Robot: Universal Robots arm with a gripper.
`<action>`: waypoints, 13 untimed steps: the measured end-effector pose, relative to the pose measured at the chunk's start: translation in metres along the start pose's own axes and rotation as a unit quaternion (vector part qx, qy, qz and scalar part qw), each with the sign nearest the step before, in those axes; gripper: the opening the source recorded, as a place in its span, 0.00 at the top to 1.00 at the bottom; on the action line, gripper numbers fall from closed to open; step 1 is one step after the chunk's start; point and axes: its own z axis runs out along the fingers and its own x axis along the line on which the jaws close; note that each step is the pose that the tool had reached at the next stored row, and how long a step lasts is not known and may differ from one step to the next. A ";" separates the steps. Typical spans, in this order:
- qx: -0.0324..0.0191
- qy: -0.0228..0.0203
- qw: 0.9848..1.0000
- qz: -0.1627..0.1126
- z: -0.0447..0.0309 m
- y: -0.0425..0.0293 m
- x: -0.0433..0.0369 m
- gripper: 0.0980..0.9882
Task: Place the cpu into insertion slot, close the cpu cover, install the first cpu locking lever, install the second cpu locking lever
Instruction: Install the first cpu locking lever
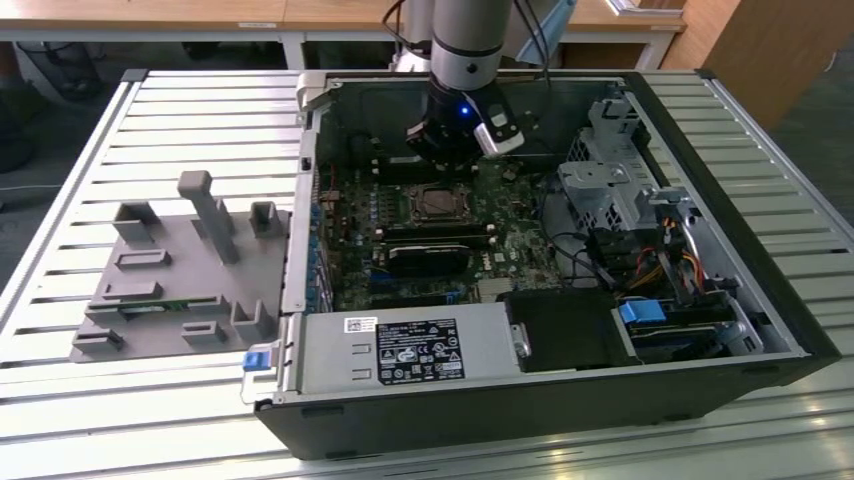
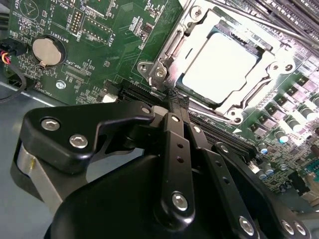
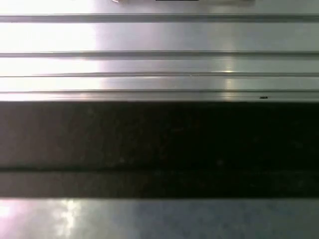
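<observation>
From the exterior view I see the arm reaching down into the open computer case (image 1: pixel 534 400), which lies on a slatted metal table (image 1: pixel 134 420). The gripper (image 1: pixel 447 160) hangs just above the green motherboard (image 1: pixel 521 255), at the far edge of the insertion slot (image 1: pixel 438 203). The socket reads as a small dark square with a grey rim, set just beyond the long black memory slots (image 1: pixel 430 235). A grey parts fixture (image 1: pixel 174 280) sits right beside the case on the table, toward the exterior view's left.

In the second wrist view the cpu (image 2: pixel 219 67) lies flat in the socket, its face a pale, glaring silver square (no longer side to speak of). The cpu cover (image 2: pixel 167 55) frames it, a thin silvery frame lying down around the chip, its edges running diagonally across the picture. The black fingers (image 2: pixel 177 149) meet at the tips with nothing between them, clenched on empty air just beside the socket's near edge. A coin battery (image 2: pixel 47 50) sits on the board nearby.

The first wrist view gives me bright table slats (image 3: pixel 159 64) and a dark band of the case wall (image 3: pixel 159 144).
</observation>
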 end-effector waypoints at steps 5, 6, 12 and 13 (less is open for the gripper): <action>0.001 0.000 1.000 0.000 0.0010 0.0002 -0.0008 0.99; 0.002 0.000 1.000 0.000 0.0014 0.0003 -0.0010 0.99; 0.005 0.000 1.000 0.000 0.0029 0.0005 -0.0015 0.99; 0.005 0.000 1.000 0.000 0.0030 0.0005 -0.0015 0.99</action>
